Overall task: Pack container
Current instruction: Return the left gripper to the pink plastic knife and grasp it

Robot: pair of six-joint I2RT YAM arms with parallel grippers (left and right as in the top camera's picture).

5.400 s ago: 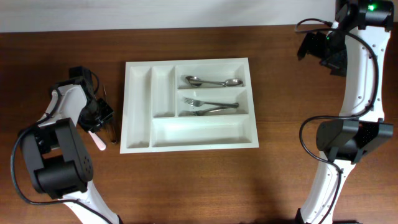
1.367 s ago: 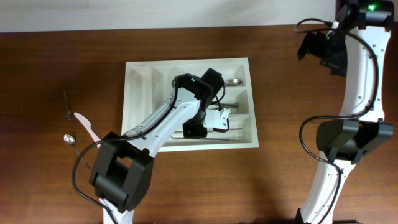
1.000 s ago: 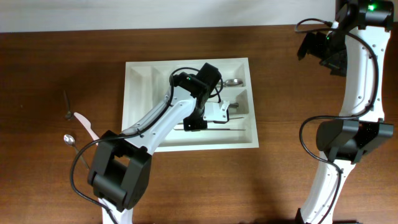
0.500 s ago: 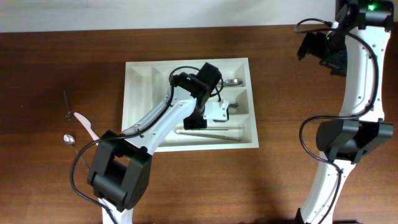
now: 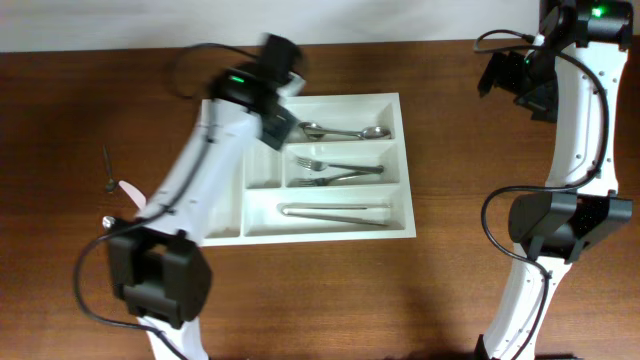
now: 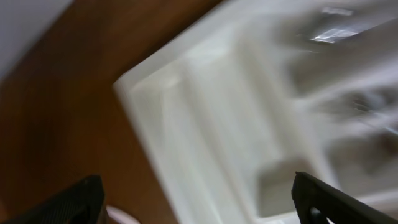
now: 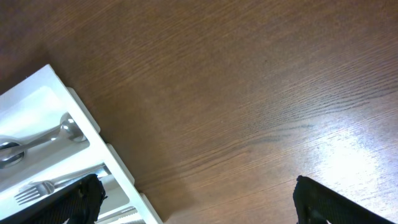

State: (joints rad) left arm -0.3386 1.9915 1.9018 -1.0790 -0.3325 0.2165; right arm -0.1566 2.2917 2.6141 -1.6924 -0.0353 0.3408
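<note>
The left gripper [image 6: 198,202] has its two black fingers spread far apart, and there is nothing between them. It hangs over the top left part of the big white plastic cutlery tray [image 5: 405,160], above the narrow upright boxes. Its own picture is blurry, so the small things under it are hard to make out. The white left arm [image 5: 190,180] reaches across the left side of the tray.

The tray lies flat in the middle of the brown wooden table [image 5: 460,290]. In its top long box lie two shiny metal spoons [image 5: 340,131]. In the middle long box lie two metal forks [image 5: 335,172], side by side. In the bottom long box lies a long thin silver tool [image 5: 335,211]; I cannot tell just what it is.

The right gripper [image 7: 196,202] is spread wide too and holds nothing. It hangs over the table, off to the right of the tray's top right corner, well apart from it.

On the table left of the tray lie a small thin dark thing [image 5: 107,170] and a pale pink flat thing [image 5: 130,190], close beside the left arm.
</note>
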